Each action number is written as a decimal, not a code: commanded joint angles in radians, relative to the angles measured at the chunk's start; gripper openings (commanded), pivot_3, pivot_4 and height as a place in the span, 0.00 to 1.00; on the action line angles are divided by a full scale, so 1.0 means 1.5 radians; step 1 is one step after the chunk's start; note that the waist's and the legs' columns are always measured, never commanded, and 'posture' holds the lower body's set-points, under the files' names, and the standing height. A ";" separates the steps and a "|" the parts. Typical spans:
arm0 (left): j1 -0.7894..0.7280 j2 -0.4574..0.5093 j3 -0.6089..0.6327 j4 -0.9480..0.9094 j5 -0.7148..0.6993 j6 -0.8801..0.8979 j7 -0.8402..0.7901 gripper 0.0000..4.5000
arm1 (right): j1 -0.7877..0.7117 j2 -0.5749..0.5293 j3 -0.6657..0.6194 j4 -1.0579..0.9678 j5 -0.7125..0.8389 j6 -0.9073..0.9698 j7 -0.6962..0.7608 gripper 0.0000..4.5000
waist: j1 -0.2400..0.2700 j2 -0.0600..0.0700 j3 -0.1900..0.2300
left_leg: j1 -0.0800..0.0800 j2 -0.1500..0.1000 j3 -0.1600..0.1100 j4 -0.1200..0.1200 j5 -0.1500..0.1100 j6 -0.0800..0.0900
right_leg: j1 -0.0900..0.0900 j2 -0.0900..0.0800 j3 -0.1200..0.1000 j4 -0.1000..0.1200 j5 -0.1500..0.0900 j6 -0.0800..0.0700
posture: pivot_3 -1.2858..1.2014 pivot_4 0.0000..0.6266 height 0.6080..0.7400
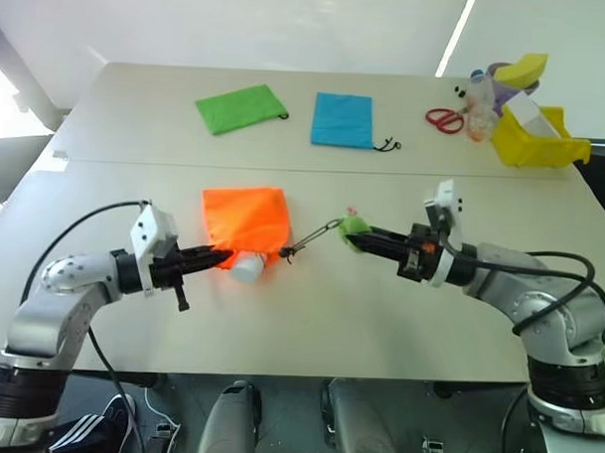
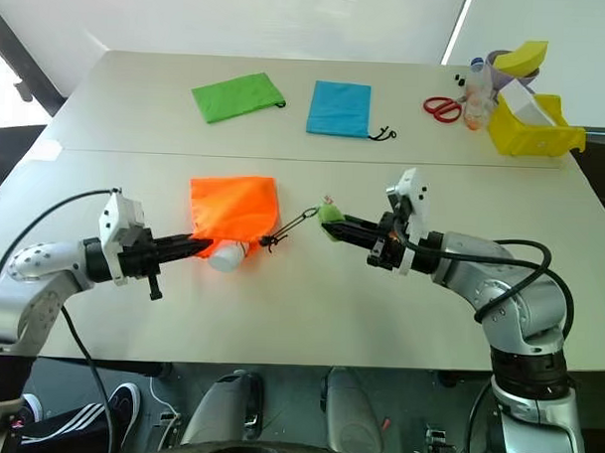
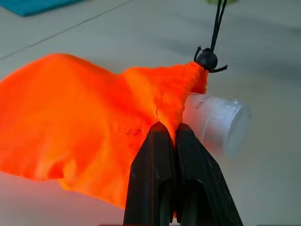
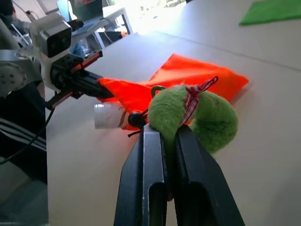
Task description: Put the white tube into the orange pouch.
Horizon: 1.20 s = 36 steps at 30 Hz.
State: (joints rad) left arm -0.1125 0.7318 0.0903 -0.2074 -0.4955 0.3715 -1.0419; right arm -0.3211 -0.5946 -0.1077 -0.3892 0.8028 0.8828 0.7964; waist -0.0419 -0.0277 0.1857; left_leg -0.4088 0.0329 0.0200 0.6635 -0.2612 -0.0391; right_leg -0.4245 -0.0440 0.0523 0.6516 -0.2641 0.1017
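Both grippers clamped shut, each on a different part of one bag. Left gripper (image 1: 220,254) pinching a fold of the orange pouch (image 1: 244,218) at its mouth edge, fabric squeezed between closed black fingers (image 3: 162,155) as seen in left wrist view. Right gripper (image 1: 360,240) closed on the fuzzy green tab (image 4: 197,115) at the end of the black cord (image 1: 312,236), cord running taut-ish back to the toggle bead (image 3: 206,59) at the gathered mouth. Likely reason for the split hold: one side anchoring the mouth, other side pulling the drawstring to cinch it around the contents.

White tube (image 1: 247,266) mostly inside pouch, capped end poking out of the mouth, raised off the table (image 1: 379,319) just beside and right of left fingertips, touching the bunched fabric. Not gripped by either hand. Well apart from right fingers, with the whole cord between. Judged: insertion nearly done, mouth not closed over the cap yet.

Farther back on the table, unused: green pouch (image 1: 241,108), blue pouch (image 1: 342,120) with its own cord, red scissors (image 1: 444,119), clear bottle (image 1: 478,103), yellow bin (image 1: 536,138) holding odds and ends at far right.
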 commanded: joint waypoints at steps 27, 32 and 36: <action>-0.068 -0.005 0.023 0.045 -0.054 0.004 -0.052 0.75 | 0.131 -0.182 0.088 -0.036 -0.152 -0.130 0.124 0.00 | 0.004 0.000 0.000 | 0.000 0.000 0.000 0.000 0.000 0.000 | 0.000 0.000 0.000 -0.001 0.000 -0.001 | 0.52 0.24 1.00; -0.153 -0.044 -0.046 0.084 -0.028 -0.006 -0.079 0.75 | 0.110 -0.164 0.107 -0.010 -0.189 -0.156 0.113 0.00 | 0.007 0.000 0.000 | 0.000 0.000 0.000 0.002 0.000 0.000 | 0.001 0.000 0.000 -0.001 -0.001 -0.001 | 0.52 0.24 1.00; -0.245 -0.076 -0.138 0.158 0.054 -0.079 -0.130 0.75 | 0.097 -0.138 0.125 -0.012 -0.197 -0.156 0.105 0.00 | 0.016 0.000 0.000 | 0.000 -0.001 0.000 0.002 0.000 0.001 | 0.001 0.001 0.000 -0.001 0.000 -0.001 | 0.52 0.24 1.00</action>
State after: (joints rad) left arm -0.4452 0.6224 -0.0713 0.0047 -0.4666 0.3154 -1.2001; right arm -0.1552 -0.8112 0.0793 -0.3879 0.5110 0.6674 0.9577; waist -0.0182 -0.0282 0.1854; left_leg -0.4087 0.0320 0.0200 0.6665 -0.2605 -0.0381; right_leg -0.4226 -0.0426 0.0524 0.6504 -0.2643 0.1007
